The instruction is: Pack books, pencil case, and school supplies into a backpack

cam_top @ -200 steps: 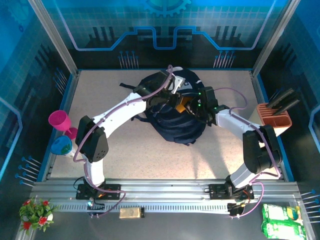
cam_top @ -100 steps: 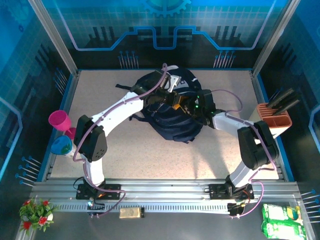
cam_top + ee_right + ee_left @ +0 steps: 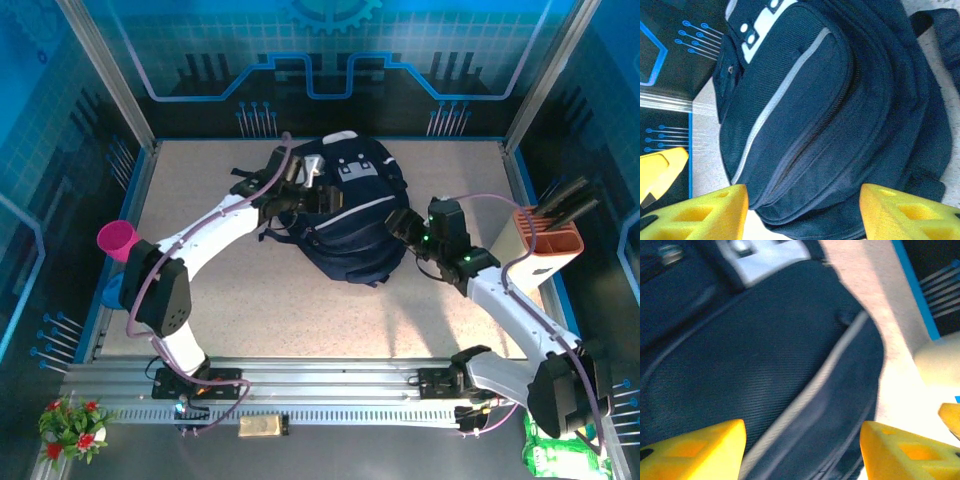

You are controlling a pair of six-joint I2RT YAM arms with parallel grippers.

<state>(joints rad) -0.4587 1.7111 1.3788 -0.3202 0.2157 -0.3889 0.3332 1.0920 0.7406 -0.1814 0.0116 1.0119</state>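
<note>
The dark navy backpack lies zipped shut at the middle of the table, its white-grey patches facing the back. My left gripper hovers at its left side, open; in the left wrist view the yellow fingers stand wide apart over the fabric and pale stripe of the backpack. My right gripper is open just off the bag's right edge. In the right wrist view my right gripper frames the backpack and its zipper. The books, pencil case and school supplies are hidden.
A magenta-pink cup stands at the left table edge. A beige holder with black handles sits at the right edge. Black straps trail off the bag's left. Bare tabletop lies between the bag and the arm bases.
Both grippers have opened and pulled away from the top of the backpack. The right arm swung out to the right and the left one shifted left.
</note>
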